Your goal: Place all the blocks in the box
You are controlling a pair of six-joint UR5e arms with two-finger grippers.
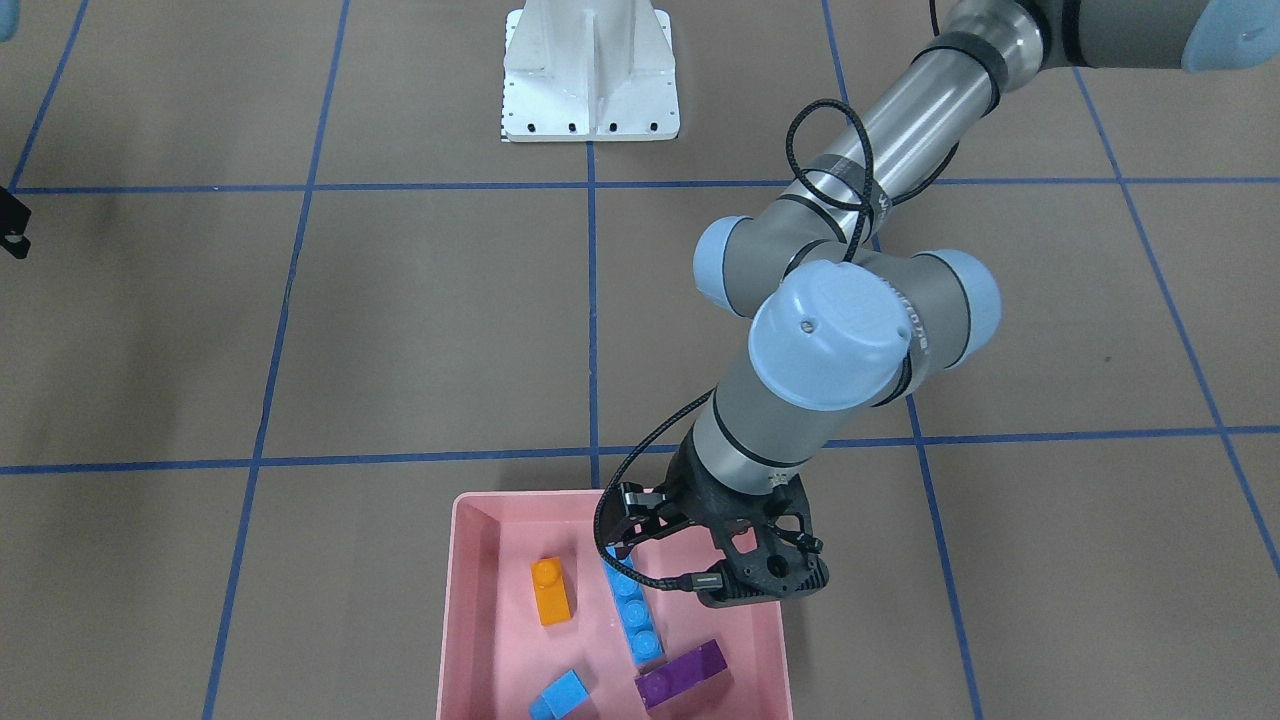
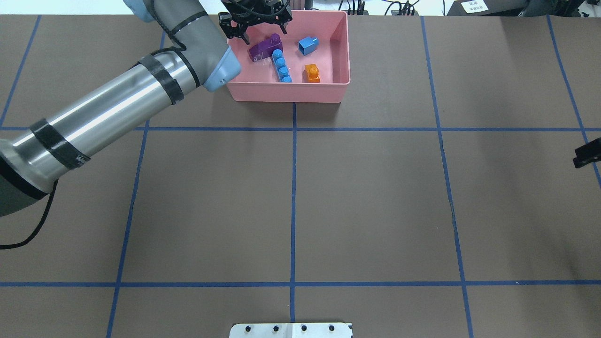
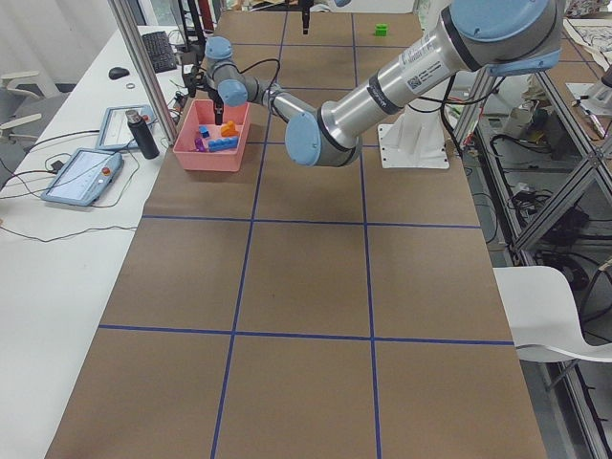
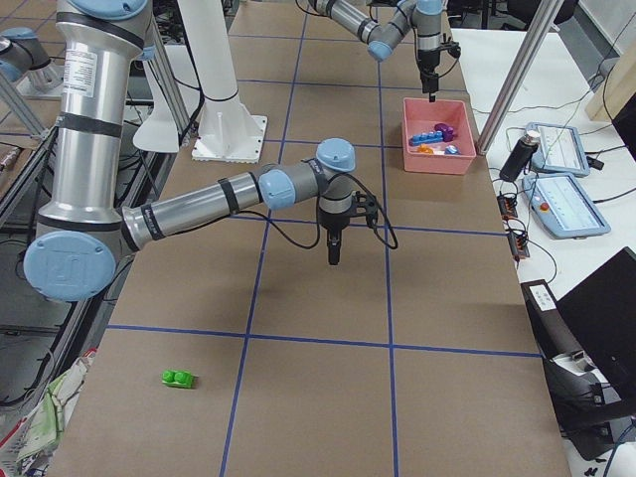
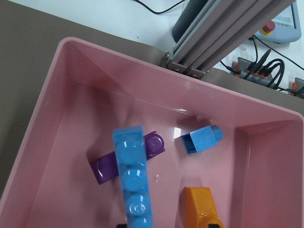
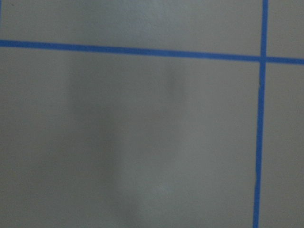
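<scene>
The pink box (image 2: pixel 288 91) stands at the table's far edge, the near edge in the front view (image 1: pixel 470 600). In it lie the orange brick (image 2: pixel 311 73), the small blue brick (image 2: pixel 308 44) and the long blue brick (image 2: pixel 281 65), whose one end rests across the purple brick (image 2: pixel 263 48). My left gripper (image 2: pixel 256 28) hangs over the box's left part, jaws apart and empty. The green brick (image 4: pixel 179 378) lies alone on the table far off at my right end. My right gripper (image 4: pixel 333 260) points down over mid-table; it is empty, but I cannot tell whether its jaws are open.
The white metal base (image 1: pixel 590 100) stands at the robot's side of the table. An aluminium post (image 5: pixel 223 33) rises just beyond the box. A dark bottle (image 3: pixel 142 134) and tablets sit on the white desk behind it.
</scene>
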